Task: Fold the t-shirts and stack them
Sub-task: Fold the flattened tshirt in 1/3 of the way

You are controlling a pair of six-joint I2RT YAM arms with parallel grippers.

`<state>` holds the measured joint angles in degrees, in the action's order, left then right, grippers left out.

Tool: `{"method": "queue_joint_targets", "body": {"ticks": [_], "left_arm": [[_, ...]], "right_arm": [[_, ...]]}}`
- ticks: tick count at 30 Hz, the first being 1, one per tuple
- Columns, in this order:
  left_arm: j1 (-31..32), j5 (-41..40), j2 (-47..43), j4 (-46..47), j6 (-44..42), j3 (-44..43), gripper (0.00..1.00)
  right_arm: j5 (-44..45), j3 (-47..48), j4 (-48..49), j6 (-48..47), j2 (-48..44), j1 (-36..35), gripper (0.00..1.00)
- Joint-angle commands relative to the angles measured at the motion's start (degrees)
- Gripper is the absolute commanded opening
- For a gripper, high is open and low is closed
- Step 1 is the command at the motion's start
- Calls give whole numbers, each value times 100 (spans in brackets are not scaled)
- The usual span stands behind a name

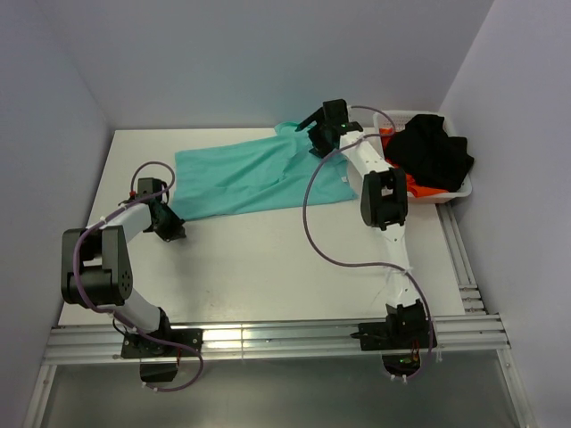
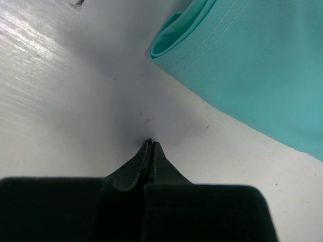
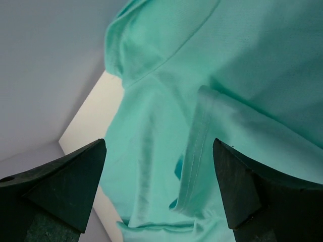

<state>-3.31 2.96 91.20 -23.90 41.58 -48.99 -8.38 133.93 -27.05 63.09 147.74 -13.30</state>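
Near table [image 1: 268, 276] open; teal t-shirt [image 1: 241, 174] and basket [image 1: 451, 198] fill the far side.

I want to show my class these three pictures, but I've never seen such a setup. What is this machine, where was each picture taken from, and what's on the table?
Two robot arms are bolted to a white table. One picture looks down on both; the other two come from cameras on their wrists. A teal t-shirt lies spread out; a black t-shirt and an orange-red one sit in a white basket. The left gripper is shut on nothing; the right gripper hangs open over the teal cloth.
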Motion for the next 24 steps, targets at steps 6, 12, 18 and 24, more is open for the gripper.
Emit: {"method": "queue_joint_targets", "body": {"ticks": [6,12,18,24], "left_arm": [[-12,-50,-287,-264,-1,-312,0],[-12,-129,-50,-343,-89,-690,7],[-3,-164,302,-414,-115,-928,72],[32,-270,855,-493,-115,-1288,71]], "right_arm": [[801,-1119,-634,-1481,-2283,214,94],[1752,-3397,-881,-2098,-4164,249,94],[1674,-5803,-750,-2204,-5132,284,94],[1445,-6493,-512,-2205,-5133,293,94]]}}
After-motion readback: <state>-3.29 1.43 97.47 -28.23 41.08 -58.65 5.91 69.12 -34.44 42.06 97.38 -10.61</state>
